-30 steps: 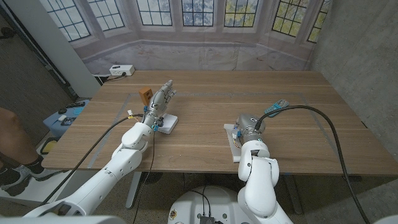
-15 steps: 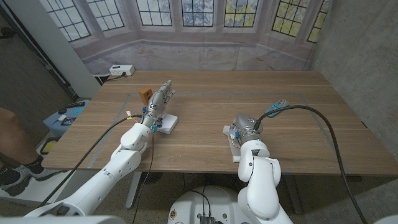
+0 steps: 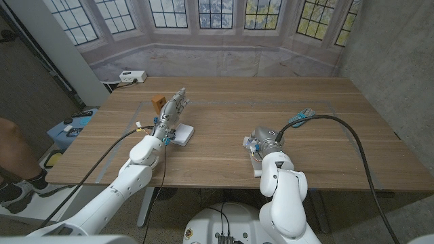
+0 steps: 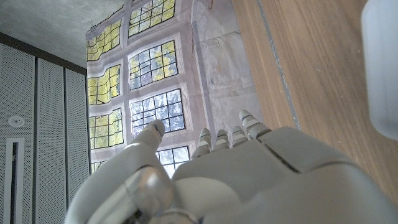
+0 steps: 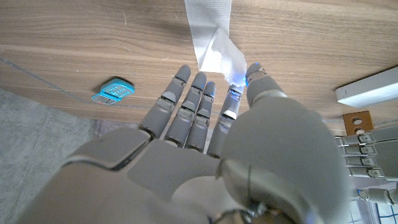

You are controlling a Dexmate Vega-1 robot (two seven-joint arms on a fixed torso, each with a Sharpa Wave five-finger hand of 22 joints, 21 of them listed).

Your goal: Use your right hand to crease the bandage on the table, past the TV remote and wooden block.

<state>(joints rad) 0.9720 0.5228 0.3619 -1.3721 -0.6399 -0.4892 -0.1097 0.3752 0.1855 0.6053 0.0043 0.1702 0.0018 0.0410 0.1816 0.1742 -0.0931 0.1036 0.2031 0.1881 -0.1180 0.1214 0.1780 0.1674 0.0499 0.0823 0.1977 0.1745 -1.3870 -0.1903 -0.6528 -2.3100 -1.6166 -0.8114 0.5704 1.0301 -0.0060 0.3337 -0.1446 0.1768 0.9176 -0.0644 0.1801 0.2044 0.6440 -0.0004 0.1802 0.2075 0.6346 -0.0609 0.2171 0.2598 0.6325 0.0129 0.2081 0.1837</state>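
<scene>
Right hand (image 5: 205, 124) reaches over the white bandage (image 5: 214, 37) on the wooden worktop (image 3: 271, 102); in the right wrist view we see its fingers (image 5: 186, 106) lying close together, side by side, with the thumb tip against a lifted corner of the strip. We cannot tell from either view whether that corner is pinched or only touched, since the back of the hand covers the contact. In the head view the right hand (image 3: 266, 141) sits near the front edge of the worktop, its wrist housing hiding most of the bandage (image 3: 253, 157), of which only a pale sliver shows beneath the forearm. Well apart on the other side, the left hand (image 3: 173, 108) stretches out with its fingers straight and together, holding nothing; in the left wrist view the left hand (image 4: 230, 168) shows only its back and fingertips. Just beside it lies a flat white object, partly covered by the left wrist, and the small wooden block (image 3: 159, 103) stands close behind the fingers. A small blue object (image 3: 300, 116) rests beyond the right hand, too small to identify. A person's leg (image 3: 13, 146) is cut off at the edge.
</scene>
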